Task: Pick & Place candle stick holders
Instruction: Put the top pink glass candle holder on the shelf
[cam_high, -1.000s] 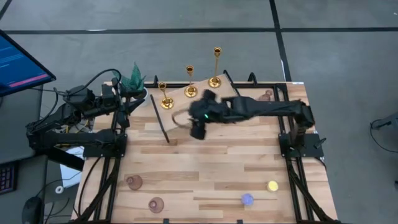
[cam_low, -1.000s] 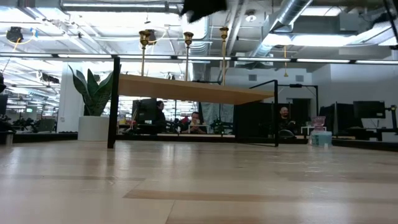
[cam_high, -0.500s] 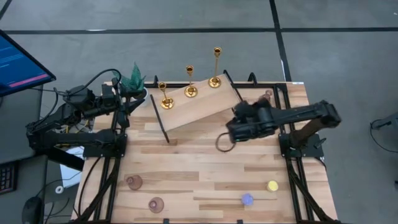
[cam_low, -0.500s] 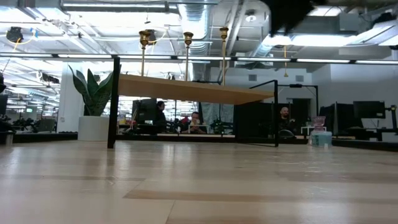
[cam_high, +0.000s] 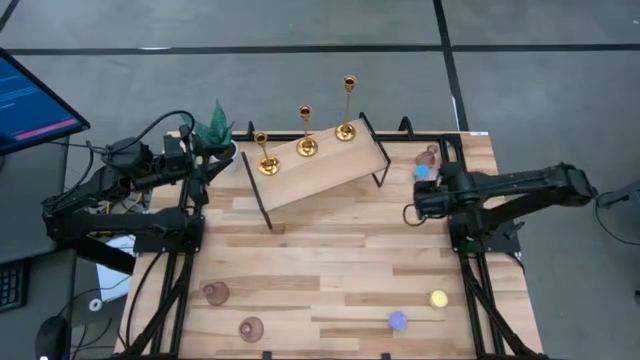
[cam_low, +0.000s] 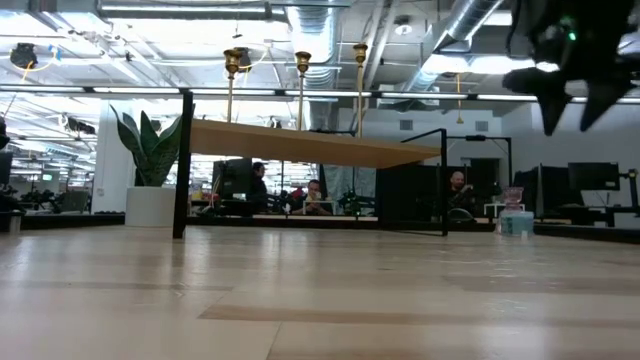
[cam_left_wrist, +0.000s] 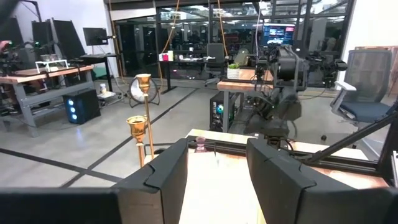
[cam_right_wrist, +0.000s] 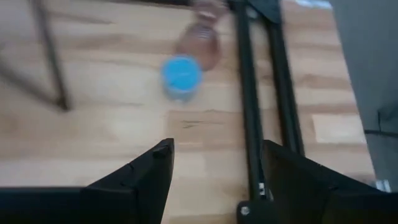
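Three gold candlesticks (cam_high: 266, 165) (cam_high: 307, 146) (cam_high: 346, 130) stand by their round bases along the far edge of a raised wooden shelf (cam_high: 320, 172); they also show in the low view (cam_low: 302, 85). Two pink holders (cam_high: 215, 293) (cam_high: 251, 328) sit on the table's near left. A third pink holder (cam_high: 428, 155) sits at the far right, next to a blue light (cam_high: 422, 172). My right gripper (cam_right_wrist: 214, 168) is open and empty above the table right of the shelf (cam_high: 420, 200). My left gripper (cam_left_wrist: 217, 180) is open and empty at the far left.
A green plant (cam_high: 213, 128) stands at the far left corner. A purple light (cam_high: 397, 321) and a yellow light (cam_high: 438, 298) lie near the front right. Black frame rails (cam_right_wrist: 255, 106) run along the table's right edge. The shelf's dark legs (cam_high: 258, 195) stand on the table.
My right gripper has swung from above the shelf's near edge toward the table's right edge, staying above the table. The candlesticks and the shelf have stayed where they were.
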